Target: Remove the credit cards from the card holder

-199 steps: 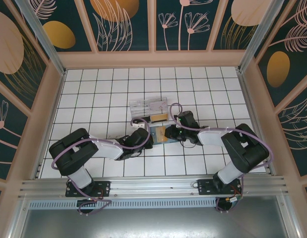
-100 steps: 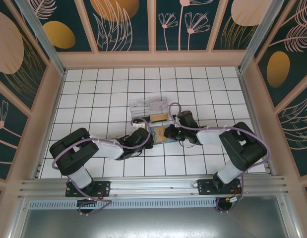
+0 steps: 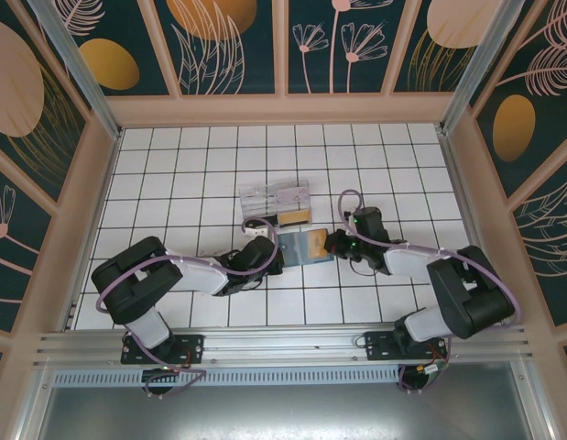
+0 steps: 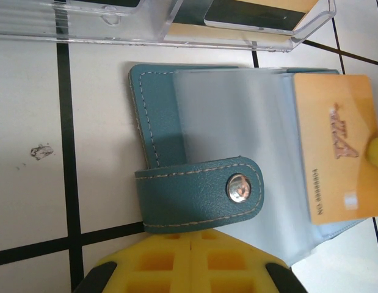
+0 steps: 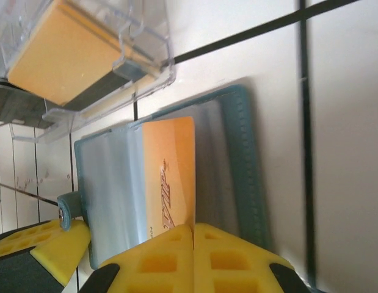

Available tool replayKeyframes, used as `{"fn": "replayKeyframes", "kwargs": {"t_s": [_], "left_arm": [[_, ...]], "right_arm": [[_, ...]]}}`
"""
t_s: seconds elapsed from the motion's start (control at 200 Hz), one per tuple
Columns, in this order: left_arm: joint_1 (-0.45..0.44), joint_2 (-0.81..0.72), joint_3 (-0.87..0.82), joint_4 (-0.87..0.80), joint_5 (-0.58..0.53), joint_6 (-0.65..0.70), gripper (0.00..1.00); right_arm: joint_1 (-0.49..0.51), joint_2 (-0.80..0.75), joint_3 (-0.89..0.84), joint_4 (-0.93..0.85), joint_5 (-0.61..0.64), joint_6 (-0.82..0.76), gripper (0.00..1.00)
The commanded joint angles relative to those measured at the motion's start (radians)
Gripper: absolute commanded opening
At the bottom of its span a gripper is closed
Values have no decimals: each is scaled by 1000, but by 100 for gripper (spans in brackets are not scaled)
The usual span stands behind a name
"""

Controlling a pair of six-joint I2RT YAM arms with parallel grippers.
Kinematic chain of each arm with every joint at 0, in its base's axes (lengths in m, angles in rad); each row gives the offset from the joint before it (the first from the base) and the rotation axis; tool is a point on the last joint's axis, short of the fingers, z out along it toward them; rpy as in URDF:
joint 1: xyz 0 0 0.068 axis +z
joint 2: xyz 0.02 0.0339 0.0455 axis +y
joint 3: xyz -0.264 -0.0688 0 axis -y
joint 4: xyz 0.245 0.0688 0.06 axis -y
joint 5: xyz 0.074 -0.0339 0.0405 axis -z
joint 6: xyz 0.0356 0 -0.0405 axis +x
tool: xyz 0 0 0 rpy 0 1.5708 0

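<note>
Orange plastic credit card clamped in right end effector for pull-out; teal folding card holder likely anchored at strap by closed left end effector.

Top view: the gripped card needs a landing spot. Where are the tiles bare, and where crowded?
Bare: tiles between the clear box and the back wall, and from the box to the left wall. Crowded: mid-table, where box, card holder and orange card cluster.

Teal card holder, white stitching; orange card; white table, black grid.
</note>
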Motion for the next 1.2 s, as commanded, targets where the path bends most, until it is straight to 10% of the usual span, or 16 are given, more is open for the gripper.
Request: {"fn": "replayKeyframes", "kwargs": {"t_s": [0.0, 0.36, 0.48, 0.831, 1.196], "left_arm": [[7, 10, -6, -70, 15, 9, 0], [7, -131, -27, -69, -16, 22, 0], [6, -266, -81, -49, -44, 28, 12], [6, -842, -331, -114, -226, 47, 94], [6, -1391, -544, -315, -253, 31, 99]], "right_arm": [[-31, -65, -25, -70, 38, -46, 0], [-34, -234, 20, -144, 42, -113, 0], [18, -273, 85, -196, 82, -178, 0], [279, -261, 186, -126, 192, -534, 0], [555, -64, 294, -161, 566, -1184, 0]]}}
